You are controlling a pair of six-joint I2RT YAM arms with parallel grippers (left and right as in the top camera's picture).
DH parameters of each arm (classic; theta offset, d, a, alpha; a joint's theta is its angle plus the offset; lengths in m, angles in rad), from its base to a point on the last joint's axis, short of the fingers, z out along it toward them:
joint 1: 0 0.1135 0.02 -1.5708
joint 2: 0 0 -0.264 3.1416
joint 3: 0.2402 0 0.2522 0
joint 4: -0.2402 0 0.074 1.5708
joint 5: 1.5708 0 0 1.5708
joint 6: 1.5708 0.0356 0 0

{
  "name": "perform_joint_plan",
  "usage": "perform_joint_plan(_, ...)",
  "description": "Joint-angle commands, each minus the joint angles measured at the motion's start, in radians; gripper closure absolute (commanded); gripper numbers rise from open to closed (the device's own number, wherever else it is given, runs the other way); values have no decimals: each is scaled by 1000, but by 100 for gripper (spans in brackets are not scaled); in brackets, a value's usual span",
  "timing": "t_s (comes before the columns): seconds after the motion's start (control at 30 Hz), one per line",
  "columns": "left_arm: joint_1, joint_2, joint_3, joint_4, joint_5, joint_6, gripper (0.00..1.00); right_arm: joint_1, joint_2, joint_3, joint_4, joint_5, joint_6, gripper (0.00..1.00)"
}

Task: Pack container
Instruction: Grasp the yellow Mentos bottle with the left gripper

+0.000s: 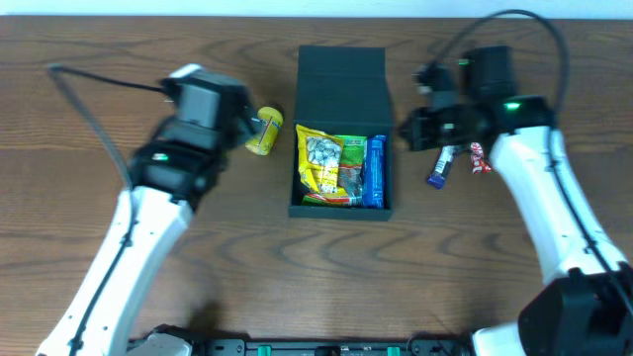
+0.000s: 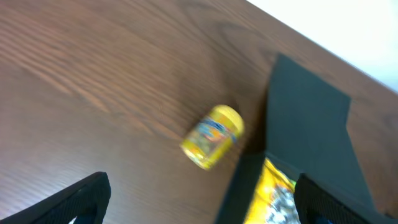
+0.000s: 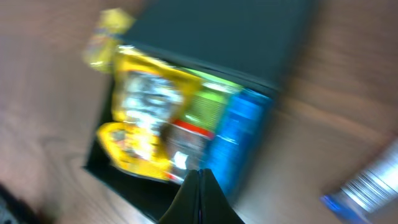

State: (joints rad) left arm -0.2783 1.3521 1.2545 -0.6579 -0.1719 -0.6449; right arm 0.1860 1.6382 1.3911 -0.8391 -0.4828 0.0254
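The dark teal container stands mid-table with its flap lid open toward the back. It holds a yellow snack packet, a green packet and a blue packet. A small yellow jar lies on its side left of the container, and it also shows in the left wrist view. My left gripper is open and empty beside the jar; in its wrist view the fingers are spread wide. My right gripper is shut and empty at the container's right side; the blurred right wrist view shows it above the container.
A blue and white tube-shaped packet and a red and white packet lie right of the container, under my right arm. The blue one shows at the right wrist view's edge. The table is brown wood.
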Motion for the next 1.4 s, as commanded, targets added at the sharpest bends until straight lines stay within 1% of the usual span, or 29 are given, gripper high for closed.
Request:
perform_joint_plan(0.0,90,2,12,-25,169,59,5,110,70,-15,46,-24,-26,98)
perform_joint_plan(0.07,131,2,10,-41,212,74,5,168,133,-15,95,7,11,99)
perform_joint_plan(0.13,148,2,10,-54,218,86,5,208,197,-15,135,4,27,99)
perform_joint_plan(0.37,149,2,10,-61,217,100,5,317,394,-15,253,5,29,98)
perform_joint_plan(0.5,149,2,10,-73,217,101,5,333,442,-15,246,8,30,99)
perform_joint_plan(0.6,149,2,10,-79,217,121,5,309,401,2,191,8,29,99)
perform_joint_plan(0.73,149,2,9,-79,217,126,5,241,212,44,97,19,-10,99)
perform_joint_plan(0.83,149,8,9,-77,213,143,5,159,25,45,66,169,-12,99)
perform_joint_plan(0.87,148,19,9,-72,213,172,5,106,-48,45,45,232,-12,99)
perform_joint_plan(0.93,145,53,8,-37,213,246,5,32,-112,45,6,246,-12,99)
perform_joint_plan(0.97,139,85,7,-1,214,332,5,-9,-136,45,-20,240,-12,99)
perform_joint_plan(1.03,130,153,7,45,221,482,5,-68,-158,45,-64,239,-12,98)
perform_joint_plan(1.1,121,227,7,76,259,581,5,-108,-162,45,-101,240,-12,98)
perform_joint_plan(1.17,108,317,7,116,335,669,5,-137,-161,42,-135,240,-15,98)
perform_joint_plan(1.2,97,379,7,152,349,707,5,-153,-161,41,-150,240,-31,98)
perform_joint_plan(1.27,80,454,7,218,349,736,5,-170,-161,40,-159,244,-34,98)
perform_joint_plan(1.37,60,515,7,279,349,782,5,-189,-161,39,-169,247,-34,98)
